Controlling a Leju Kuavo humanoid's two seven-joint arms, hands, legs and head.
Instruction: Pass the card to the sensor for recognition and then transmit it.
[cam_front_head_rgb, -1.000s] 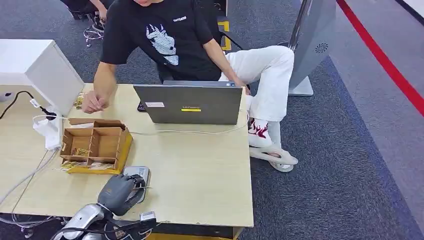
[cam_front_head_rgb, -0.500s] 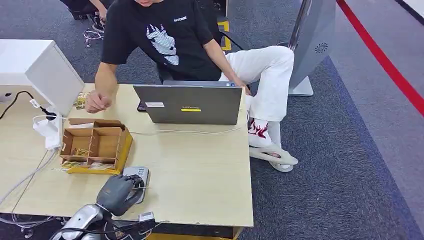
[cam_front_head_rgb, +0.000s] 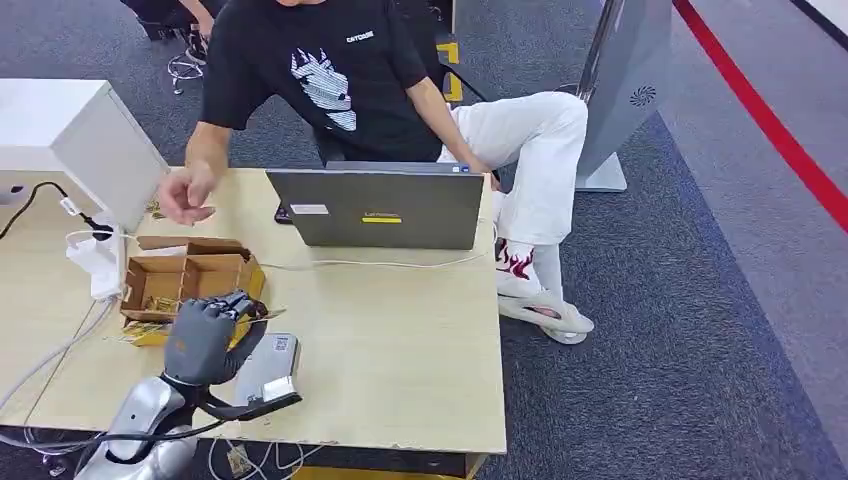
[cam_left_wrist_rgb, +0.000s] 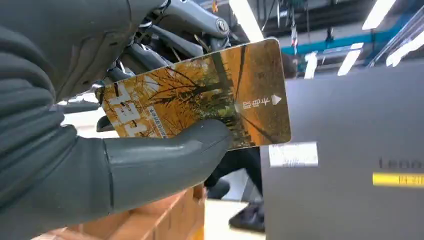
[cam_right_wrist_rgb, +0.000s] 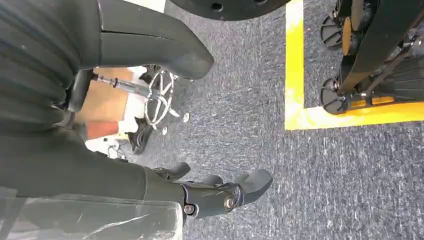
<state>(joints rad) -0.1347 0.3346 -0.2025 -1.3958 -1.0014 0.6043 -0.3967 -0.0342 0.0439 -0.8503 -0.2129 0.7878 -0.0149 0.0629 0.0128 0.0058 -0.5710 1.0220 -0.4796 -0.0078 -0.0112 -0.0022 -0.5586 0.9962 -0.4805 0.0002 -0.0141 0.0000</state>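
The card (cam_left_wrist_rgb: 200, 100), printed with autumn trees in orange and yellow plus a small white arrow, is pinched in the left hand (cam_front_head_rgb: 205, 335): the thick grey thumb (cam_left_wrist_rgb: 165, 160) presses along one long edge while the darker fingers (cam_left_wrist_rgb: 150, 52) back it from the other side. In the head view the card's edge is a thin sliver sticking out past the fingers. Just below and beside that hand, toward the near table edge, lies the grey sensor (cam_front_head_rgb: 268, 368) flat on the wooden table (cam_front_head_rgb: 400, 340); the hand hangs over its far end. Right behind the hand, on its far side, sits the open cardboard box (cam_front_head_rgb: 190, 280) with dividers, resting on something yellow. Farther out beyond the hand stands a grey laptop (cam_front_head_rgb: 385, 208) with a thin white cable (cam_front_head_rgb: 380, 264) trailing in front of it. A seated person (cam_front_head_rgb: 330, 80) in a black shirt holds a hand (cam_front_head_rgb: 187, 195) above the table's far corner. The right hand (cam_right_wrist_rgb: 220, 192) hangs over grey carpet near a yellow floor line (cam_right_wrist_rgb: 345, 115), fingers apart and holding nothing.
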